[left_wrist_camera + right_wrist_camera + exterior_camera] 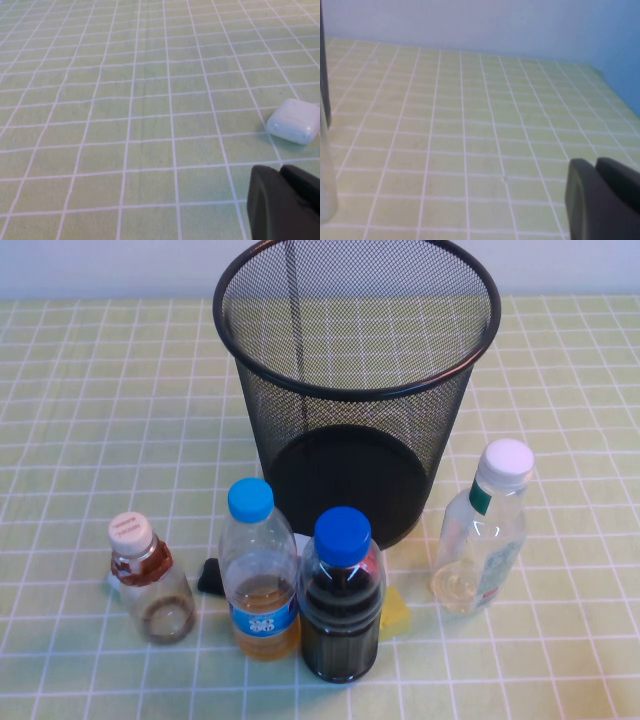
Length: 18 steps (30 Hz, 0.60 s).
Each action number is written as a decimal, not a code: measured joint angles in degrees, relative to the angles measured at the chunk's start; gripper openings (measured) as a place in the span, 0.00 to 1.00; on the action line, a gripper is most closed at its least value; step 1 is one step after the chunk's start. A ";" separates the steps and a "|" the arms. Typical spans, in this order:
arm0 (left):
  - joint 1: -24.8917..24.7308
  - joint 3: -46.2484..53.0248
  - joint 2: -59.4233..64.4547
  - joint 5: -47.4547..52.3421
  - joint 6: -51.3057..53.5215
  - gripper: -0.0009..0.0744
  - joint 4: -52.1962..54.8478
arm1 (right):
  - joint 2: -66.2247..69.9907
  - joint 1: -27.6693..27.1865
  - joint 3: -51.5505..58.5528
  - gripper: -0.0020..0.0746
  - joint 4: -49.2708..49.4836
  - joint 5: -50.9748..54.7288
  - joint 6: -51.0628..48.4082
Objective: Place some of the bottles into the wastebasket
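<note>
In the high view the black wire-mesh wastebasket stands upright at the middle back. The taller clear bottle, with a white cap and a green neck band, stands to its right front. The short clear bottle, with a pale pinkish cap and a brown neck wrap, stands at the front left. Neither gripper shows in the high view. My left gripper is shut and empty, low over bare cloth. My right gripper is shut and empty over bare cloth; a clear object's edge shows beside it.
A blue-capped bottle with amber liquid and a blue-capped cola bottle stand in front of the wastebasket. A small black item and a yellow item lie behind them. A white earbud case lies near my left gripper. Green checked cloth covers the table.
</note>
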 joint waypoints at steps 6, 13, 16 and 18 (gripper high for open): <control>0.00 0.00 0.00 0.00 0.00 0.01 0.00 | 0.00 0.00 0.00 0.03 1.89 -7.20 0.77; 0.00 0.00 0.00 0.00 0.00 0.01 0.00 | 0.00 0.00 0.00 0.03 2.99 -10.27 1.50; 0.00 0.00 0.00 0.00 0.00 0.01 0.00 | -0.04 0.00 0.00 0.03 2.99 -13.83 1.27; 0.00 0.00 0.00 0.00 0.00 0.01 0.00 | -0.04 0.00 0.00 0.03 2.99 -17.32 1.17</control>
